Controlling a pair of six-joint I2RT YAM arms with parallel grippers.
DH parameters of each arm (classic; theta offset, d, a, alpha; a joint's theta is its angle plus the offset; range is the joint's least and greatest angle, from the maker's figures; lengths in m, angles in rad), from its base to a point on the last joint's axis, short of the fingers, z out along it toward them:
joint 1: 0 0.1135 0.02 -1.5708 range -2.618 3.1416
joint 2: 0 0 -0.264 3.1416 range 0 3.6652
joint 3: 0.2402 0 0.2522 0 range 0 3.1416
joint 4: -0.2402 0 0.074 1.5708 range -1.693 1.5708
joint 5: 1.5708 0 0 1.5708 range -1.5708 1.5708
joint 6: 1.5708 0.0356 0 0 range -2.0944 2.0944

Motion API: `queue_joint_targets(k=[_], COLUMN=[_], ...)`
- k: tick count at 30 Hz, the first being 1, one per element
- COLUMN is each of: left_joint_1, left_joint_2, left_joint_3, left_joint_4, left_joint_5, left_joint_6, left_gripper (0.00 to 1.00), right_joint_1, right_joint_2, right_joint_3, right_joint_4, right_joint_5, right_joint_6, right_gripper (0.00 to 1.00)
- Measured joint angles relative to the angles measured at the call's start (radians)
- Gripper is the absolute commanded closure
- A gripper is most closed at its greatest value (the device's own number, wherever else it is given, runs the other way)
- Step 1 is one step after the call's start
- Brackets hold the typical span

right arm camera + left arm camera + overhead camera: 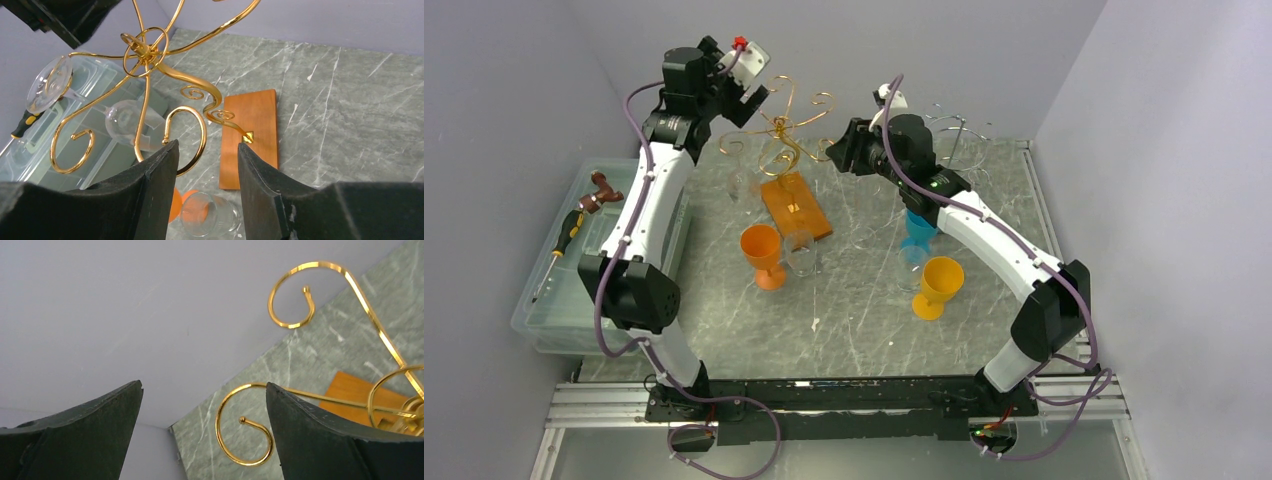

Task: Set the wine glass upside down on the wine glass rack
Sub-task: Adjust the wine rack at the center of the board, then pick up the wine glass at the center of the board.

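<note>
Right wrist view, clear wine glass (125, 125) maybe hung on gold rack (136, 42), faint from top view, left gripper (204, 385) wide open, empty, right gripper (207, 144) half open, empty.

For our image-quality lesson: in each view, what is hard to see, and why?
Top external: even light, faint shadows; the standing glass nearly vanishes against the marbled table. Left wrist: bright glints on the gold rack; the left tool is nearly black. Right wrist: the hung glass shows pale reflections.
</note>
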Motion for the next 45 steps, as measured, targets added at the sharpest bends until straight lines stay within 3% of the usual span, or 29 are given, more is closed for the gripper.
queue_joint_targets(k=[12, 21, 33, 45], left_joint_1=[0.025, 0.047, 0.103, 0.130], left_joint_2=[0.037, 0.047, -0.055, -0.114], left_joint_3=[0.135, 0.280, 0.306, 0.258], left_joint_4=[-0.030, -0.188, -0.448, -0.581], left_joint_5=[0.079, 0.101, 0.116, 0.146], left_joint_6=[-0.184, -0.304, -0.394, -0.441], left_gripper=[0.01, 0.01, 0.00, 0.01], right_joint_1=[-0.002, -0.018, -0.078, -0.087], right_joint_2=[0.006, 0.005, -0.082, -0.187], right_joint_3=[0.001, 0.002, 0.010, 0.010], right_joint_4=[0.010, -0.005, -0.145, -0.228], right_joint_5=[0.000, 0.003, -0.013, -0.005], right_joint_6=[0.000, -0.013, -0.052, -0.080], right_gripper=[0.51, 0.33, 0.18, 0.17])
